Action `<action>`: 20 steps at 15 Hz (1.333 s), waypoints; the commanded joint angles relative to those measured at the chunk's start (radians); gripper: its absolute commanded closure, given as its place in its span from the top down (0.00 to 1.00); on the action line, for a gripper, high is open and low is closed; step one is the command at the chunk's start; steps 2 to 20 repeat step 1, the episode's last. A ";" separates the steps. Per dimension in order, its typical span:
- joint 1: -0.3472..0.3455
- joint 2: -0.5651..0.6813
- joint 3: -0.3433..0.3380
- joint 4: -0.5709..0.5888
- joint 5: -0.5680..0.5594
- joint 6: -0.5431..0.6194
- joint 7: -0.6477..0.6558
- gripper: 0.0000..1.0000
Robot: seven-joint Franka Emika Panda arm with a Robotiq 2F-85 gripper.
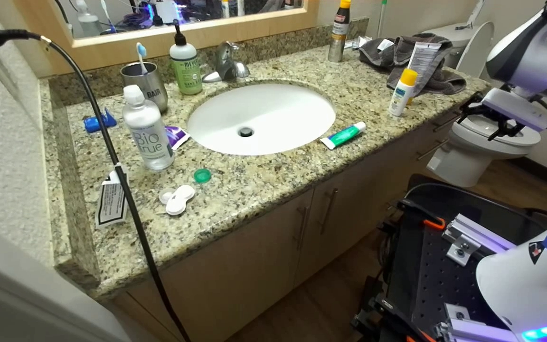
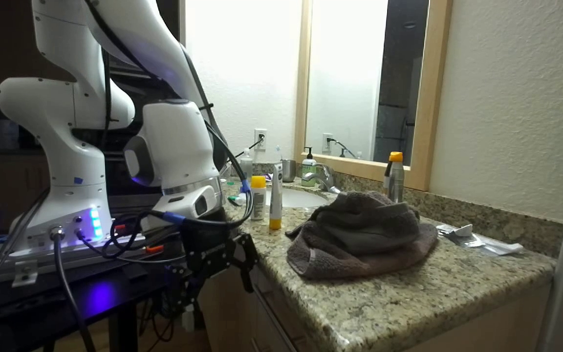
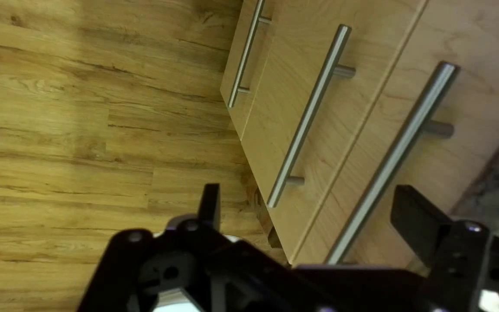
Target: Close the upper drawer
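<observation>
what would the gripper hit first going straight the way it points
Likely the upper drawer's handle, which shows ahead of the open gripper in the wrist view; depth is unclear, so it might miss.

the upper drawer (image 3: pixel 433 162) presents a light tan wood front with visible grain and a straight, silver-toned bar handle (image 3: pixel 389 167) standing off on a round post; the front sits flush along a narrow seam, and the drawer is found closed. in the wrist view it lies ahead of the gripper (image 3: pixel 308 190), the handle running obliquely between the two fingers (image 3: pixel 420 225), its near end hidden by the tool's body. one finger overlaps part of the wood; whether it touches cannot be determined.
</observation>
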 commanded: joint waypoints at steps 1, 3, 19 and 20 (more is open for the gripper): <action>-0.051 -0.013 0.054 0.006 0.047 -0.014 -0.059 1.00; -0.051 -0.013 0.054 0.006 0.047 -0.014 -0.059 1.00; -0.051 -0.013 0.054 0.006 0.047 -0.014 -0.059 1.00; -0.051 -0.013 0.054 0.006 0.047 -0.014 -0.059 1.00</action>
